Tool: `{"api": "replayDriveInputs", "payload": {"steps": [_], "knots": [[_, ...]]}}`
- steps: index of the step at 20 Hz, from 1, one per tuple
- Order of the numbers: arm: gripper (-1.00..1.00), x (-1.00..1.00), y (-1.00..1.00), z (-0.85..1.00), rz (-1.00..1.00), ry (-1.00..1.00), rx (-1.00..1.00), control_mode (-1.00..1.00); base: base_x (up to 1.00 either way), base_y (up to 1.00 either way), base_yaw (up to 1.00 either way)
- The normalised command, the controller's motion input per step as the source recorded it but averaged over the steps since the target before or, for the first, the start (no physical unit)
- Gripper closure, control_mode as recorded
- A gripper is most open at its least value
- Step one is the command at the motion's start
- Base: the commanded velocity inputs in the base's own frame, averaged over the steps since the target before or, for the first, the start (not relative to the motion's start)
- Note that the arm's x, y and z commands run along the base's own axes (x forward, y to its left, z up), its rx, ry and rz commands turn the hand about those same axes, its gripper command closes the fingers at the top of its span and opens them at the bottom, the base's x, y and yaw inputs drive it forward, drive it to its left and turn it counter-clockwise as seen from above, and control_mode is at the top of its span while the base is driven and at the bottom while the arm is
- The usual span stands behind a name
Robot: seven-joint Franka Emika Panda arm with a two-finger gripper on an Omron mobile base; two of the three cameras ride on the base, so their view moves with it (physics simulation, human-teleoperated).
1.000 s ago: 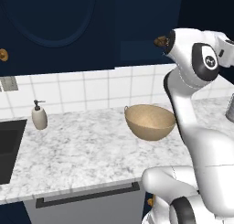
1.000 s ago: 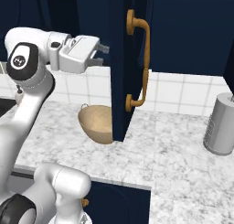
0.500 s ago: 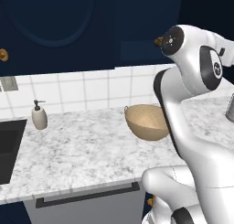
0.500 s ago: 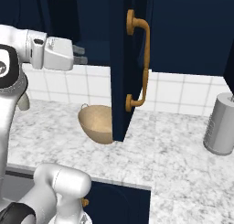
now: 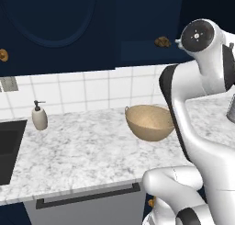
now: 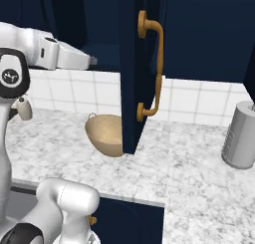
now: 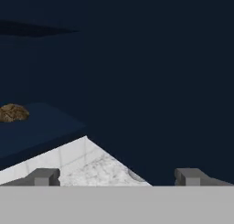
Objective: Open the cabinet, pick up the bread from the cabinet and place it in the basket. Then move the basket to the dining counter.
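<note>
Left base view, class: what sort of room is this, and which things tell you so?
Most likely a kitchen: a marble worktop with a black sink and soap dispenser, a tiled wall, and dark navy cabinets above, one open with bread on its shelf.

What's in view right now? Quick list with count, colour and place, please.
cabinet: one, dark navy, door swung open, brass bar handle.
bread: one, dark brown, on the cabinet shelf.
basket: one, tan, on the counter below the cabinet.
soap dispenser: one, pale, by the tiled wall.
sink: one, black, set into the counter's left end.
canister: one, grey, on the counter at right.
round knob: one, brass, on the navy door at left.
gripper: one, dark fingertips apart, facing the inner side of the open cabinet door.
</note>
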Motion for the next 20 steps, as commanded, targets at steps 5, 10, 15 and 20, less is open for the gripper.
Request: {"api": "replayDriveInputs", "payload": {"steps": [5,10,15,20], "knots": [[-1.0,0.42,0.03,-0.04,0.32,0.02,0.06,-1.0,0.0,0.0,0.0],[-1.0,0.43,0.04,-0.18,0.25,0.02,0.03,-1.0,0.0,0.0,0.0],[-1.0,0.32,0.0,-0.17,0.21,0.01,0.02,-1.0,0.0,0.0,0.0],[-1.0,0.27,0.0,-0.02,0.03,0.02,0.0,-1.0,0.0,0.0,0.0]]}}
